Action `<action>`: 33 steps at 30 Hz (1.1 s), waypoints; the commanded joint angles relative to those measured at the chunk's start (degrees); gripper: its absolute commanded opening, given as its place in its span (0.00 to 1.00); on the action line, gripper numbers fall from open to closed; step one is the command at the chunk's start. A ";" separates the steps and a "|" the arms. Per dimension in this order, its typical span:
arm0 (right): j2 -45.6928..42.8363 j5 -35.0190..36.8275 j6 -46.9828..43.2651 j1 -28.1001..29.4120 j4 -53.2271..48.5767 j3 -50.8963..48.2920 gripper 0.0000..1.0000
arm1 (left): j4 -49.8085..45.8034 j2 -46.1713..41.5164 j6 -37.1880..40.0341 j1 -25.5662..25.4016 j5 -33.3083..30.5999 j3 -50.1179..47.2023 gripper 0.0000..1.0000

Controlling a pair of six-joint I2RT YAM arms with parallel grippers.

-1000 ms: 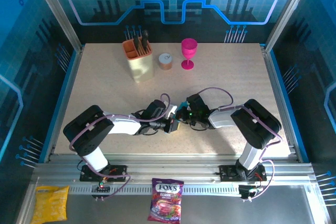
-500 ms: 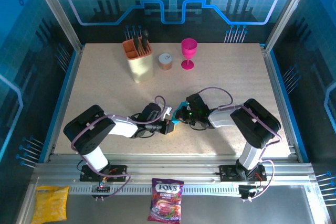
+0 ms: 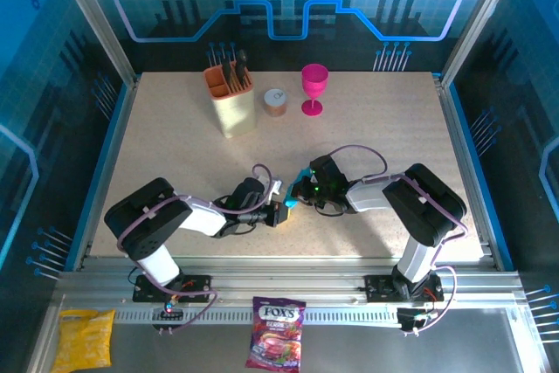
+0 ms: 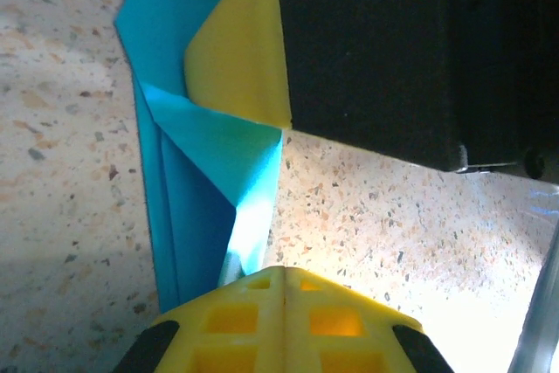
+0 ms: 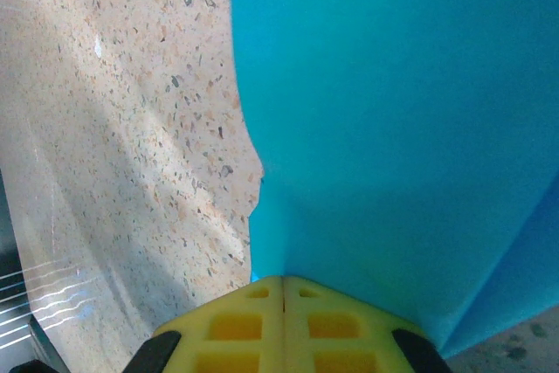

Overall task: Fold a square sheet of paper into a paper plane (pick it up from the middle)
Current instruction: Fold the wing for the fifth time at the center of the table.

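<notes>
Thin, floppy paper (image 4: 196, 216), likely to tear or slip.
Your right fingers (image 5: 236, 325) alone clamp it at 6 o'clock; hold the folded layers, which look stiffer.

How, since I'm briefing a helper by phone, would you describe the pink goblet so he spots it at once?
Look near the far edge of the speckled table, where three things stand in a row. The goblet is the rightmost, beside a small round tin; it alone is bright pink and stemmed.
</notes>
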 commanded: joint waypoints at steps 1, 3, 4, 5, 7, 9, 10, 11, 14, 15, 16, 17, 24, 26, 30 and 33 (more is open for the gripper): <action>4.54 4.71 0.29 -0.72 -13.76 -2.38 0.00 | -7.84 -0.08 -2.63 -1.56 -1.65 -3.86 0.00; 4.43 4.73 0.30 -0.72 -14.06 -2.34 0.00 | -8.14 -0.74 -3.75 -1.80 -3.08 -5.22 0.00; 4.33 4.67 0.28 -0.76 -14.21 -2.38 0.00 | -8.21 -1.13 -4.21 -1.79 -3.56 -5.96 0.00; 4.24 4.75 0.23 -0.83 -14.29 -2.42 0.00 | -8.34 -1.52 -4.67 -1.95 -4.00 -6.65 0.00; 3.99 4.87 0.19 -0.85 -14.66 -2.28 0.00 | -8.65 -2.40 -5.77 -2.17 -4.75 -8.02 0.00; 3.77 5.00 0.20 -0.85 -14.95 -2.25 0.00 | -8.98 -3.16 -6.51 -2.30 -5.31 -9.26 0.00; 3.71 5.07 0.19 -0.85 -15.12 -2.26 0.00 | -9.43 -3.68 -6.84 -2.38 -5.84 -9.84 0.00; 3.62 5.05 0.19 -0.83 -15.11 -2.26 0.00 | -9.87 -4.12 -7.20 -2.47 -6.33 -10.47 0.00; 3.36 5.10 0.28 -0.85 -15.43 -2.29 0.00 | -11.43 -5.75 -9.27 -2.75 -7.75 -12.24 0.00; 3.23 5.16 0.28 -0.85 -15.46 -2.21 0.00 | -11.84 -6.63 -10.38 -3.13 -8.34 -13.16 0.00; 3.10 5.23 0.26 -0.86 -15.67 -2.16 0.00 | -13.09 -7.79 -11.53 -3.58 -9.02 -13.86 0.00; 3.00 5.36 0.28 -0.90 -15.81 -2.09 0.00 | -14.14 -8.99 -12.14 -4.27 -9.22 -14.37 0.00; 2.83 5.27 0.10 -0.85 -16.11 -1.85 0.00 | -26.74 -22.62 -11.98 -6.03 -12.29 -13.44 0.00; 2.92 5.26 0.13 -0.85 -16.16 -1.93 0.00 | -29.11 -25.59 -10.11 -6.08 -12.86 -10.97 0.00; 3.27 5.10 0.10 -0.84 -15.84 -1.93 0.00 | -27.85 -25.15 -6.49 -6.05 -11.19 -5.37 0.00; 3.27 5.17 0.13 -0.85 -15.69 -2.28 0.00 | -23.79 -20.81 -3.52 -5.97 -7.74 -1.22 0.00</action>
